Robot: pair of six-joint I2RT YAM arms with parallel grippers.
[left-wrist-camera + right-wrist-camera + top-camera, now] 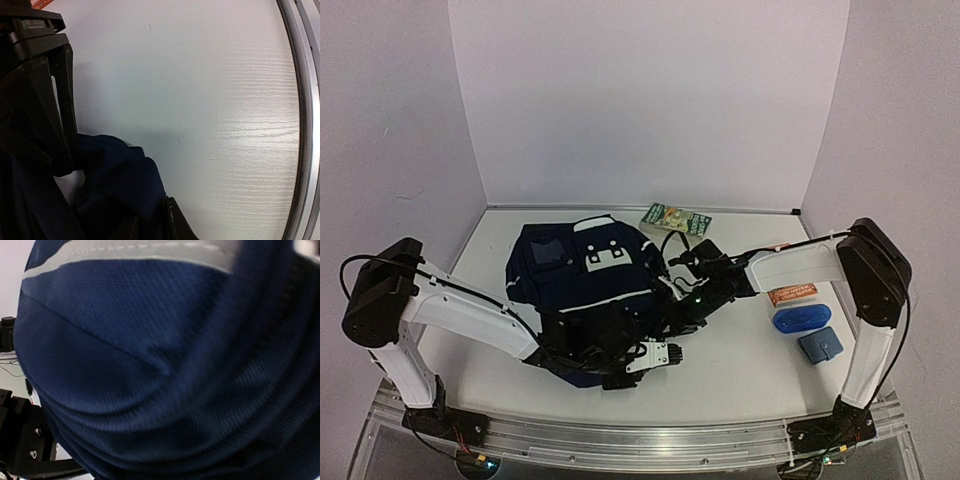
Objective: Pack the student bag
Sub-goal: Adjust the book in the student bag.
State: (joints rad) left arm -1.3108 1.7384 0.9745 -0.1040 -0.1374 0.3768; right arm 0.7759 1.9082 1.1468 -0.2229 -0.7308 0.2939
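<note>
Student bag [570, 288], one item on my remote view, large navy fabric backpack, white stripes, white patch with dark dots on top, lying slumped and creased on the surface [740, 365], left of centre, woven cloth bunched in folds.

Nothing legible in any view. Orange packet [792, 294], right side: white lettering, too small to read. Green booklet [675, 219], far centre: printed cover, words blurred. Student bag [570, 285], centre: white patch [603, 258] carries dark dots only, not readable as characters.
</note>
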